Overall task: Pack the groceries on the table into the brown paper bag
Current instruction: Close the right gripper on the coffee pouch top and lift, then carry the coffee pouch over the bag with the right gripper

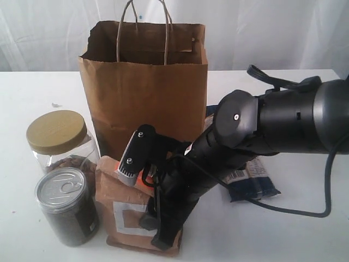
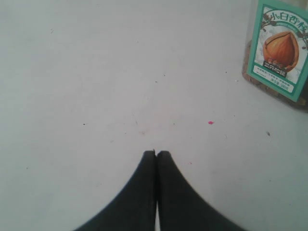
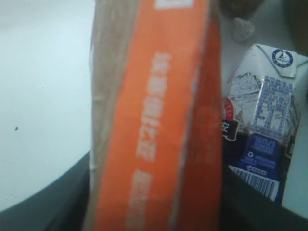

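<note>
"White table (image 1: 32, 93) all around, and a white curtain (image 1: 54, 33) behind. Where is the bag?"

"The brown paper bag (image 1: 147, 93) stands up tall in the middle, near the back. Its top is open."

"And the food?"

"The brown pouch (image 1: 117, 207) stands on the table, just in front of the bag. The jar with the gold lid (image 1: 57, 131) is left of the bag. The dark jar (image 1: 68, 210) with the silver top stands in front of that one, right beside the pouch. The blue noodle packet (image 1: 251, 183) lies on the right, partly behind the arm. A little white and blue carton (image 3: 267, 96) is just beside the pouch."

"What about the right gripper (image 1: 158, 229)?"

"It is down over the pouch. It has fingers (image 3: 48, 207) on both sides of it, very close. I cannot tell if they squeeze it."

"And the left gripper (image 2: 156, 153)?"

"Its two fingers are pressed together with nothing between them. It hangs over bare table."
</note>
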`<state>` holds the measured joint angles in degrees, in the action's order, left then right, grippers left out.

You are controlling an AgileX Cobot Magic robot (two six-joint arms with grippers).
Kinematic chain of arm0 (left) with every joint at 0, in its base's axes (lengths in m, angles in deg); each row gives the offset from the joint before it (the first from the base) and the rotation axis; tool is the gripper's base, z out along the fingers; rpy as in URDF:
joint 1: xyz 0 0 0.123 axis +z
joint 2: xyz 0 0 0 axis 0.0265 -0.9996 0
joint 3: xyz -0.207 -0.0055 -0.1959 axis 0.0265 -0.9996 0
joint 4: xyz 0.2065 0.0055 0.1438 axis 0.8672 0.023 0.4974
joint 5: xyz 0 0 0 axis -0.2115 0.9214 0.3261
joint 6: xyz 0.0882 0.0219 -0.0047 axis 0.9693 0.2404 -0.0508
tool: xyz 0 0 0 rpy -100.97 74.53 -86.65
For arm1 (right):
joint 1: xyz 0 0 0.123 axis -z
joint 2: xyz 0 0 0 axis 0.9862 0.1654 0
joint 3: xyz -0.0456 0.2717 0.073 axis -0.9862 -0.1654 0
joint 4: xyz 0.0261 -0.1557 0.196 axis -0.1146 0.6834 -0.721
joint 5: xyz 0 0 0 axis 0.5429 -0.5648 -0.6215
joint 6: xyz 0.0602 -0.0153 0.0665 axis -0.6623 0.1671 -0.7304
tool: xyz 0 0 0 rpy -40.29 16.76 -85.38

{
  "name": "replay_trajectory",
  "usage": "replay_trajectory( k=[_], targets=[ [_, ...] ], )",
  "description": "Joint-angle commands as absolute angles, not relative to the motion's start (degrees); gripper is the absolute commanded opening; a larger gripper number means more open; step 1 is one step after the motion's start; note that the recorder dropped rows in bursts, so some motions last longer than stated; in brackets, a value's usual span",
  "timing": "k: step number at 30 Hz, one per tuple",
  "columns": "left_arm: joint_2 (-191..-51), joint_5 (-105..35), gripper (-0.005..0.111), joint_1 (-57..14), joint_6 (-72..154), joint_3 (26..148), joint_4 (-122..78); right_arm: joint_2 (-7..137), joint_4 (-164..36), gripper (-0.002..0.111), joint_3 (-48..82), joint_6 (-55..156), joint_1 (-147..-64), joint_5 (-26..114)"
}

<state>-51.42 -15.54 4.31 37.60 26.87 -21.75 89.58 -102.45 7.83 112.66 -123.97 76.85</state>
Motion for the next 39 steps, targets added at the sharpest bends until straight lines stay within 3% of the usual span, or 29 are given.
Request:
replay_trajectory(
  k=[1,14,19,22,26,39],
  targets=[
    [-51.2,-15.3,0.0,3.8,37.2,26.4,-22.1,85.5,-100.9,0.033,7.8,112.1,-124.1,77.6],
    [-51.2,-15.3,0.0,3.8,37.2,26.4,-22.1,66.0,-100.2,0.033,7.8,101.0,-124.1,95.5],
    [-51.2,-15.3,0.0,3.8,37.2,26.4,-22.1,56.1,-86.3,0.033,7.8,83.3,-124.1,88.2],
    [-51.2,-15.3,0.0,3.8,37.2,26.4,-22.1,51.9,-71.6,0.033,7.8,61.6,-123.8,82.3],
    [-51.2,-15.3,0.0,3.8,37.2,26.4,-22.1,50.1,-57.8,0.033,10.2,41.4,-123.8,83.7],
    [-51.2,-15.3,0.0,3.8,37.2,26.4,-22.1,57.0,-37.5,0.033,29.3,26.4,-123.8,84.2]
  ],
)
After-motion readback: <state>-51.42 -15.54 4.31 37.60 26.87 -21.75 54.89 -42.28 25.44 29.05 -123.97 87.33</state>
